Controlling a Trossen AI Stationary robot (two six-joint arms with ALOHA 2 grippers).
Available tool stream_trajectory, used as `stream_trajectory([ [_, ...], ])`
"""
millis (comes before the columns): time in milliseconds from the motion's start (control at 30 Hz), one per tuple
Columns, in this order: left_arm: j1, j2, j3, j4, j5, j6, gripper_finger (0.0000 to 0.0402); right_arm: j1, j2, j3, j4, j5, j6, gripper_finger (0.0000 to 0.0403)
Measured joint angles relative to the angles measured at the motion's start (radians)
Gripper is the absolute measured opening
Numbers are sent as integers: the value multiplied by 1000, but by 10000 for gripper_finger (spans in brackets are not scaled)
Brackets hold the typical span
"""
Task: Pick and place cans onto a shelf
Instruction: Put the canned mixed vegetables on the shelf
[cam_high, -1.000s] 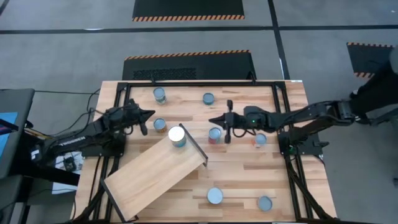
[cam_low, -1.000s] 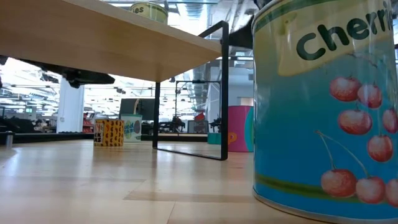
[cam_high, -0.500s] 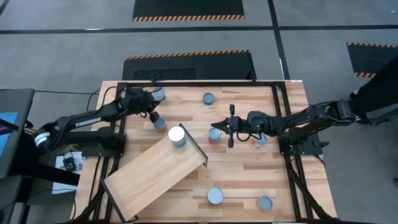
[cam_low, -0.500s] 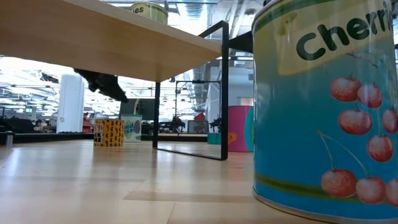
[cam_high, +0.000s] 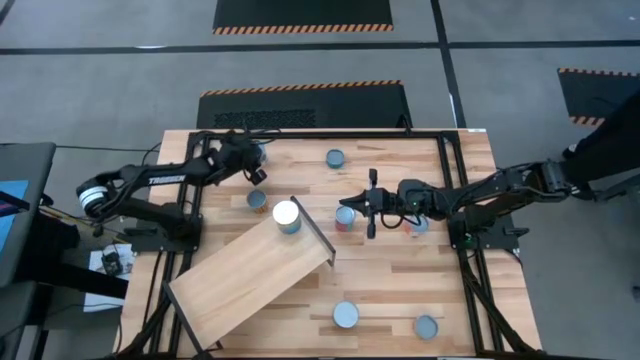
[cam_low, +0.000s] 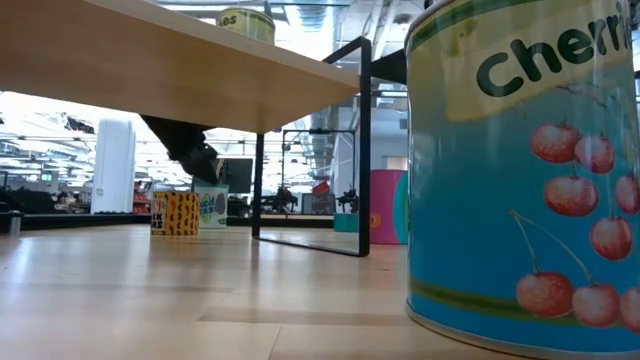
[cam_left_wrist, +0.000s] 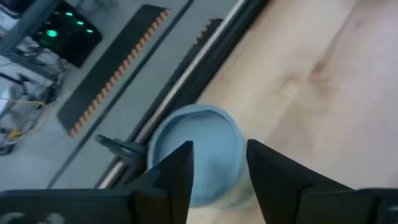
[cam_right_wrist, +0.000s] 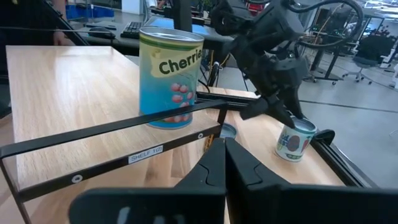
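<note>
The shelf (cam_high: 245, 280) is a light-wood board lying slantwise over the table, with a dark raised edge (cam_high: 314, 234) at its far end. One white-topped can (cam_high: 286, 216) labelled Cherries (cam_right_wrist: 170, 78) stands on that end. My left gripper (cam_left_wrist: 217, 163) hovers open over a pale-blue-topped can (cam_left_wrist: 198, 152) in the table's far left corner (cam_high: 257, 151). Another can (cam_high: 257, 199) stands just nearer. My right gripper (cam_high: 369, 204) is shut and empty, beside a red can (cam_high: 345, 217).
Loose cans stand at the far middle (cam_high: 335, 157), under my right arm (cam_high: 416, 223) and near the front edge (cam_high: 345, 314) (cam_high: 426, 326). The black table frame (cam_left_wrist: 186, 93) runs right beside the corner can. A large Cherries can (cam_low: 525, 180) fills the right third or so of the low view.
My left gripper has swung from the table's left side, past the can by the shelf, toward the far edge. It now stands over the far-left corner can.
</note>
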Motion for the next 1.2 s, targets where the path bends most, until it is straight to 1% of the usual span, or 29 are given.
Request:
stream_trajectory([
  [133, 0, 14, 0, 15, -16, 21, 150, 0, 0, 0, 0, 0, 0, 10],
  [267, 0, 15, 0, 11, -15, 37, 141, 0, 0, 0, 0, 0, -1, 9],
  [433, 0, 19, 0, 5, 11, 37, 106, 0, 0, 0, 0, 0, -1, 10],
  [767, -14, 8, 0, -42, 26, 55, 36, 0, 0, 0, 1, -1, 0, 10],
  [833, -25, -9, 14, -91, 50, 41, 24, 0, 0, 0, 0, -1, 0, 10],
  [967, -40, -45, 90, -228, 86, 11, 6, 0, 0, 0, 0, -2, -2, 12],
  [1067, -41, -52, 162, -322, 105, -15, 2, 0, 1, 0, -3, -3, -14, 12],
  [1200, -39, -49, 258, -434, 99, -25, 2, 0, 1, 0, -4, -3, -19, 12],
])
